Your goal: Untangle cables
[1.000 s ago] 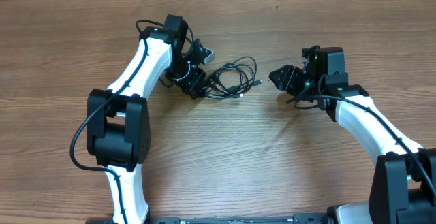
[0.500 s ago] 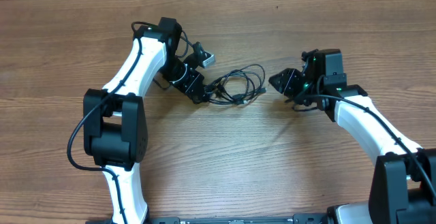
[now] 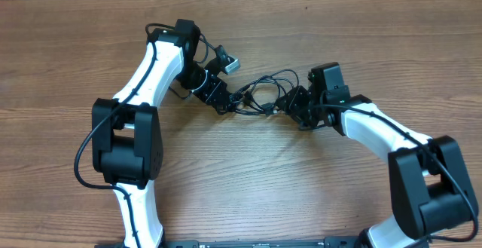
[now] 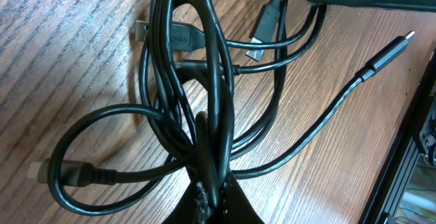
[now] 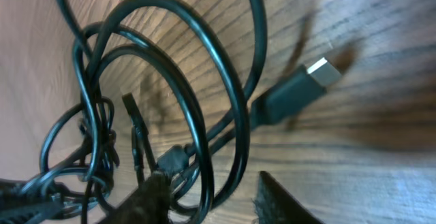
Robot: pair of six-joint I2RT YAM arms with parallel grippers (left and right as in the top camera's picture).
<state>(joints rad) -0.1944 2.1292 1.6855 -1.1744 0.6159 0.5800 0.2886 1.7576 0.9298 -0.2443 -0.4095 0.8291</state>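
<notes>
Swinging leftward across the worktop since a second ago with the right gripper, now arriving at the right edge of the cables. Standing partly open there, fingers apart, straddling one black loop without pinching it. Clamping shut with the left gripper on several strands at the bundle's left end. Lying tangled between both grippers, one silver-tipped plug resting flat on the wood.
</notes>
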